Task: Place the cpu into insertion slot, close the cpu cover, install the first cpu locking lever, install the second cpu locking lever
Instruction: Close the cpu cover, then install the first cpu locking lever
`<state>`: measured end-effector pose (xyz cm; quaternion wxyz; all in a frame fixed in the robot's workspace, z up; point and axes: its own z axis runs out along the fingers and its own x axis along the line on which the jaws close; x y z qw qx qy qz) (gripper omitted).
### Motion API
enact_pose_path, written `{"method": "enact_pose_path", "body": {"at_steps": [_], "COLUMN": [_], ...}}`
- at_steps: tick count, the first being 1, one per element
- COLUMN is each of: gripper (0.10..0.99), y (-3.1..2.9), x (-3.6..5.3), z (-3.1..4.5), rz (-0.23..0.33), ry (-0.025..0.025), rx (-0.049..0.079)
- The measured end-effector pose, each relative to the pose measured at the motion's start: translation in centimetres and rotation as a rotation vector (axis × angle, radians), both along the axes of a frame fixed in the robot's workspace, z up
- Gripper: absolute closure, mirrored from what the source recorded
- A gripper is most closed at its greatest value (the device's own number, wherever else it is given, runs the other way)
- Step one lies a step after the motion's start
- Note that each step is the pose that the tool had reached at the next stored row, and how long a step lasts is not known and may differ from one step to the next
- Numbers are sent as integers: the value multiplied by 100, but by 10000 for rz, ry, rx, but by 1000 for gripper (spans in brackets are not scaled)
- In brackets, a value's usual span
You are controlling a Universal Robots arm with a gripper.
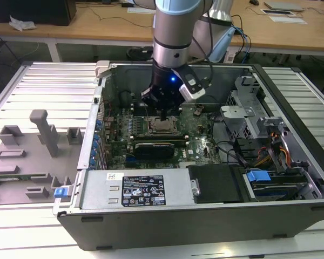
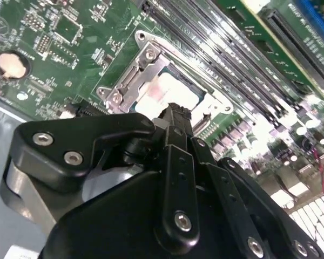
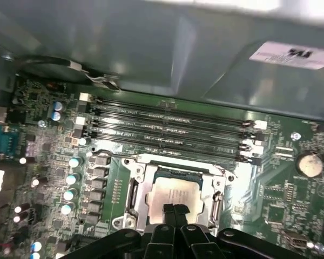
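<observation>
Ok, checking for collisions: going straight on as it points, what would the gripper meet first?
Probably the pale silver-grey square cpu, framed by the thin silvery metal cpu cover; the black gripper points right at it, gap unclear.

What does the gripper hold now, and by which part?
Nothing, it seems: the gripper is shut and empty, its tip over the cpu, which lies in the insertion slot.
</observation>
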<state>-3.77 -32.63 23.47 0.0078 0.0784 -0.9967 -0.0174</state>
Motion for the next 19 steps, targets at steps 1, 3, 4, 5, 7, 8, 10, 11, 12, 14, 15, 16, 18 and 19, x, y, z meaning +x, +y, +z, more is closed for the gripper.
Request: {"method": "enact_pose_path", "body": {"at_steps": [1, 3, 4, 5, 7, 8, 10, 11, 12, 14, 15, 16, 18, 19], "gripper": [980, 980, 980, 980, 980, 980, 980, 980, 980, 980, 980, 980, 980, 980], "y": [0, 0, 0, 0, 0, 0, 0, 0, 0, 0, 0, 0, 0, 0], "x": [0, 0, 0, 0, 1, 1, 1, 1, 1, 2, 2, 3, 4, 5], "z": [59, 120, 144, 161, 176, 176, 176, 177, 177, 177, 177, 177, 177, 177], "rz": [-2, -8, -12, -17, -30, -33, -35, -35, -35, -34, -34, -34, -34, -34], "ry": [0, -3, -3, -4, -5, -5, -5, -5, -5, -4, -4, -4, -4, -5], "rx": [0, 1, -1, -1, -5, -4, -4, -5, -5, -5, -5, -5, -5, -6]}}
